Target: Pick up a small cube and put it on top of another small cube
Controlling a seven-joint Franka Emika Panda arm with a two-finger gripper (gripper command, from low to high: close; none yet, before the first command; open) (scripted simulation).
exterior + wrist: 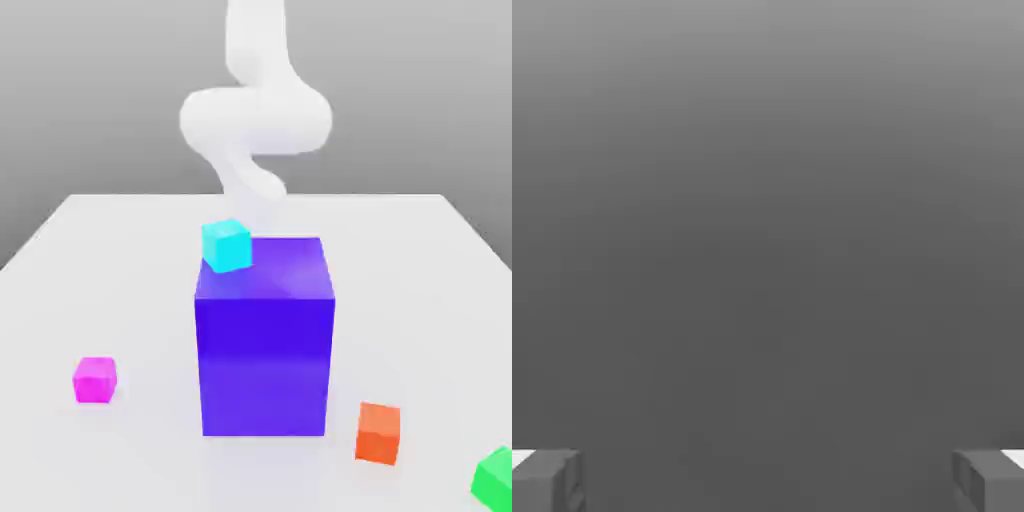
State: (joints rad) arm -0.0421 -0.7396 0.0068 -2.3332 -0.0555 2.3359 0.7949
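The small magenta-pink cube point(95, 380) rests on the white table at the exterior view's left, near the front. The small green cube point(495, 476) sits at the front right corner, partly cut off by the picture's edge. The white arm point(255, 120) rises at the back, behind the big block. In the hand view my gripper point(768, 480) is open: its two grey fingertips point(547, 480) stand far apart with nothing between them, facing a plain grey backdrop.
A big blue-purple block point(263, 340) stands in the middle of the table point(120, 240). A cyan cube point(226, 245) sits at the block's back left. An orange cube point(378, 432) lies right of the block, near the green cube.
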